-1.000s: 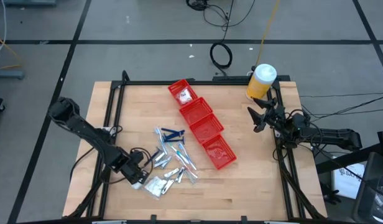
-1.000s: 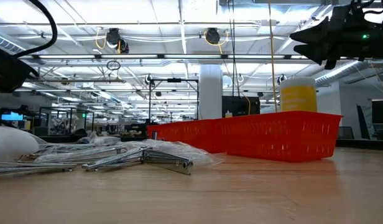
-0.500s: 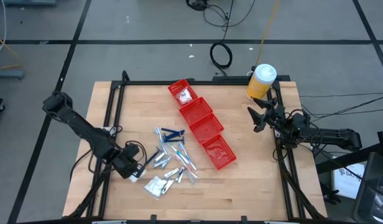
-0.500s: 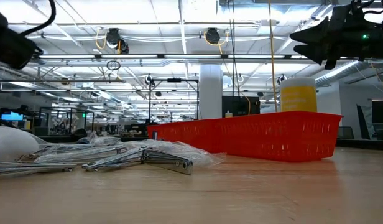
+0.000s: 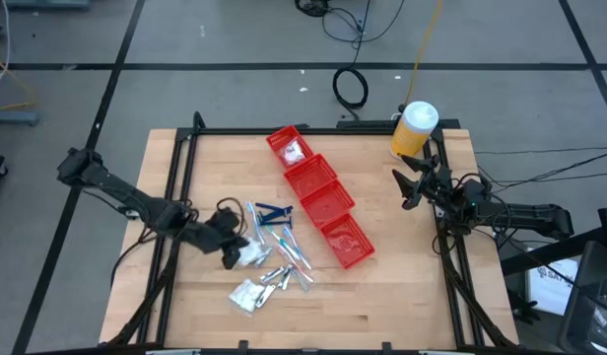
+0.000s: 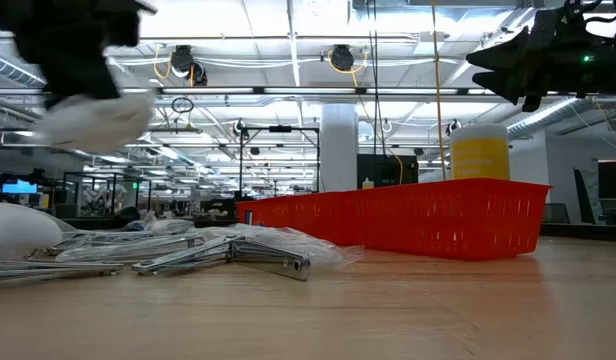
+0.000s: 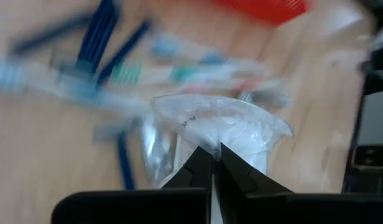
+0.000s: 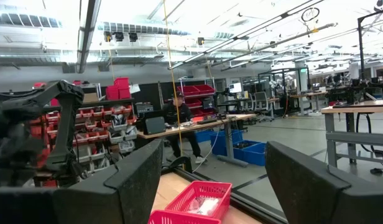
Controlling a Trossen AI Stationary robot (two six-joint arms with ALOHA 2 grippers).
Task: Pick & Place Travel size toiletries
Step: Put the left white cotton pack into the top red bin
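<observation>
My left gripper (image 5: 233, 256) hovers over the left side of the pile of travel size toiletries (image 5: 281, 252), shut on a white soft packet (image 5: 250, 254). In the low view the packet (image 6: 96, 118) hangs in the air under the dark gripper (image 6: 73, 45). Dark blue pieces (image 5: 272, 210), clear-wrapped sticks (image 5: 294, 251) and more white packets (image 5: 246, 294) lie flat on the wood. My right gripper (image 5: 406, 187) stays raised at the table's right side, open and with nothing between its fingers (image 8: 142, 180). My left gripper pinches the white packet by its near edge (image 7: 217, 144) between the two shut fingertips (image 7: 201, 167). The fingers slant down from the table's left. The packet (image 7: 226, 124) stretches out beyond the tips, lifted clear of the table.
A slanting row of red bins (image 5: 319, 195) runs from the far middle toward the near right; the farthest bin (image 5: 289, 148) holds white items. A tall yellow bottle (image 5: 414, 128) stands at the far right corner. Bare wood lies along the near edge (image 5: 402, 306).
My left gripper has risen from the table's near left and swung toward the pile, rolling at the wrist. The white packet has come up with it and now hangs clear of the table, newly showing in the low view.
</observation>
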